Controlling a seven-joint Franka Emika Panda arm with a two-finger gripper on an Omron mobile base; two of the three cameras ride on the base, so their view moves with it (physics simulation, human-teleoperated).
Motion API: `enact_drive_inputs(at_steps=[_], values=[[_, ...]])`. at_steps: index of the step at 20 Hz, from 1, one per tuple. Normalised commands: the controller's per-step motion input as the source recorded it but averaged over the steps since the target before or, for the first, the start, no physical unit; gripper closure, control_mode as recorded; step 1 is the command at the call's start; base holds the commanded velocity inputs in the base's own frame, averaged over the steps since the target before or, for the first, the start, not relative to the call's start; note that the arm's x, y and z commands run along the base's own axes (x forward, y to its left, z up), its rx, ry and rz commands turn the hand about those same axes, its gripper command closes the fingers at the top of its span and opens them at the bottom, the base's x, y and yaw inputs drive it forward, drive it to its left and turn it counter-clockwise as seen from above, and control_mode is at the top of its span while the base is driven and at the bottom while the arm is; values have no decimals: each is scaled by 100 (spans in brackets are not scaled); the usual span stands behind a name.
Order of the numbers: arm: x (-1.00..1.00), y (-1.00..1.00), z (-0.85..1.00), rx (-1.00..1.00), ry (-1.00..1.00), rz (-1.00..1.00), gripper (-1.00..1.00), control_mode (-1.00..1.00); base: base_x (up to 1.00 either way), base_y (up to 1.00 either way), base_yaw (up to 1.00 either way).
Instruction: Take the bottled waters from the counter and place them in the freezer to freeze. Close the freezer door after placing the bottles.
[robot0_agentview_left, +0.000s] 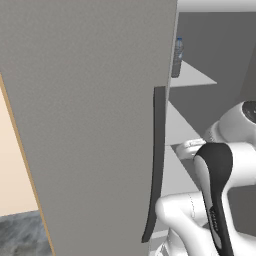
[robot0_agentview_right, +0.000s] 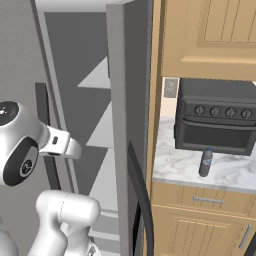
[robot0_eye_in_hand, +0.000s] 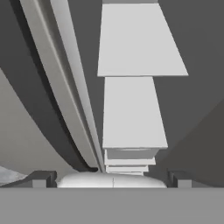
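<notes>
One bottled water (robot0_agentview_left: 177, 57) stands upright on an upper shelf (robot0_agentview_left: 192, 77) inside the freezer, grey with a blue cap. The other bottled water (robot0_agentview_right: 205, 162) stands on the white marble counter (robot0_agentview_right: 175, 162), in front of the toaster oven. The freezer door (robot0_agentview_left: 80, 125) is swung wide open, its dark bar handle (robot0_agentview_left: 157, 165) facing the counter. My gripper (robot0_eye_in_hand: 111, 180) is open and empty, its fingertips (robot0_eye_in_hand: 42, 179) pointing into the freezer at the stack of pale shelves (robot0_eye_in_hand: 133, 113).
A black toaster oven (robot0_agentview_right: 215, 120) sits at the back of the counter under wooden wall cabinets (robot0_agentview_right: 210, 35). The fridge's right door (robot0_agentview_right: 117, 125) with a dark handle (robot0_agentview_right: 141, 195) stands between the freezer and the counter. A drawer (robot0_agentview_right: 207, 200) lies below the counter.
</notes>
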Motion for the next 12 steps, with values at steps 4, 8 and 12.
enact_drive_inputs(at_steps=[4,8,12], values=[[0,0,-35,0,16,-15,-100,-100,0,0,0],[0,-2,-25,0,10,-16,-100,-100,0,0,0],[0,-13,-11,0,3,-10,-100,-100,0,0,0]])
